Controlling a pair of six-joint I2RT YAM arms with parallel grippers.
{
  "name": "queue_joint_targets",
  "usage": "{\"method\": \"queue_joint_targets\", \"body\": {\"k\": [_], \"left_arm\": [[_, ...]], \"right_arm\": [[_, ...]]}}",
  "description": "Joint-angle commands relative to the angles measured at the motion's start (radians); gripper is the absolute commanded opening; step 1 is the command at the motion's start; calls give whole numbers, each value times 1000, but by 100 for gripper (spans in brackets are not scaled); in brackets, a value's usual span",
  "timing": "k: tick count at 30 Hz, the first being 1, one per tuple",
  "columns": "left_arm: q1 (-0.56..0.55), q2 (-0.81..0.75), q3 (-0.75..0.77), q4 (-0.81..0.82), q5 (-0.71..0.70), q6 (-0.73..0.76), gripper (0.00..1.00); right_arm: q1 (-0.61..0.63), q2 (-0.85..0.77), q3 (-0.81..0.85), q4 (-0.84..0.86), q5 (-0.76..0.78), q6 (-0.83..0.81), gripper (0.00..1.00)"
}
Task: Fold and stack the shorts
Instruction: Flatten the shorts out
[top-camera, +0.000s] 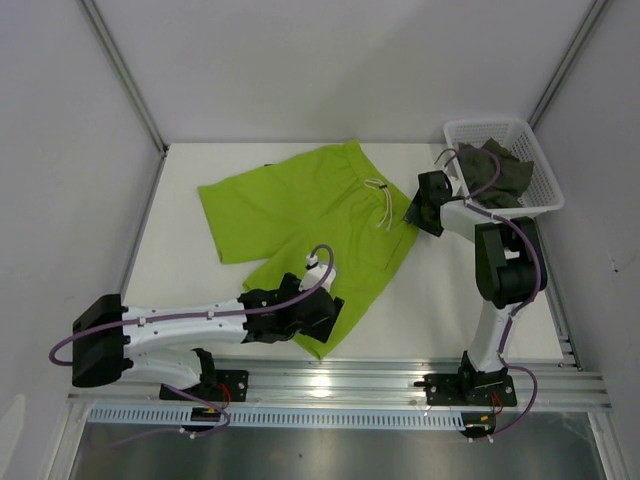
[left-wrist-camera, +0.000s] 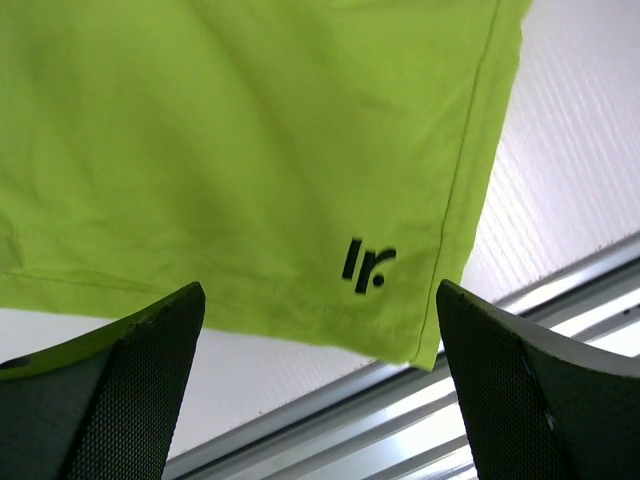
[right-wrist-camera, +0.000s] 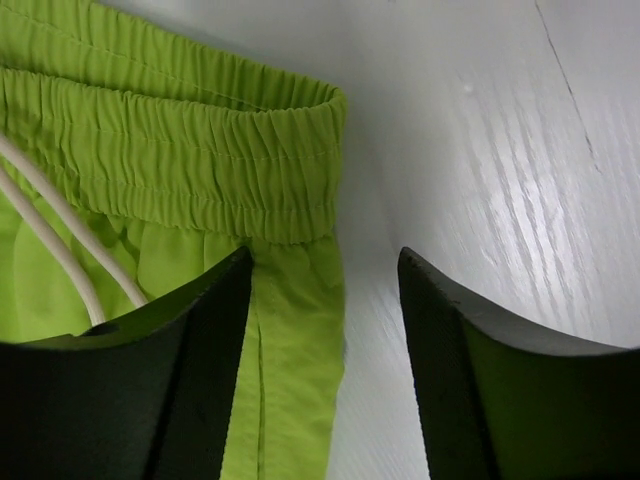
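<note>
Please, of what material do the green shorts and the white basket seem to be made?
The green shorts: thin woven cloth, perhaps synthetic, with a matte finish. It lies flat with soft creases, and the gathered waistband looks elastic. The white basket: most likely rigid plastic with a smooth finish. Its walls are an even moulded mesh.

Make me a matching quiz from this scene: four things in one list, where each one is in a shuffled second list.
1 lime green shorts
2 olive-grey shorts
3 white mesh basket
4 white drawstring

A far right corner of the table
B inside the basket
C spread out mid-table
D at the lime waistband

Pairs: 1-C, 2-B, 3-A, 4-D
</note>
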Motion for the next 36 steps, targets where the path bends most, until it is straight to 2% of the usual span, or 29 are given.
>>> {"method": "queue_joint_targets", "body": {"k": [1,12,16,29,36], "left_arm": [[-53,0,35,-38,-50,-37,99],[-183,173,87,-38,-42,-61,99],[-191,196,114,-34,-30,-60,99],[-202,228,153,-49,-9,-60,99],[-208,235,153,-49,1,-67,99]], "right_arm": [[-7,41,81,36,14,-14,61],[-21,9,58,95,-35,-25,56],[-29,5,90,101,-70,-42,63],[-47,41,140,124,-136,-52,63],[-52,123,208,79,-141,-49,59]]}}
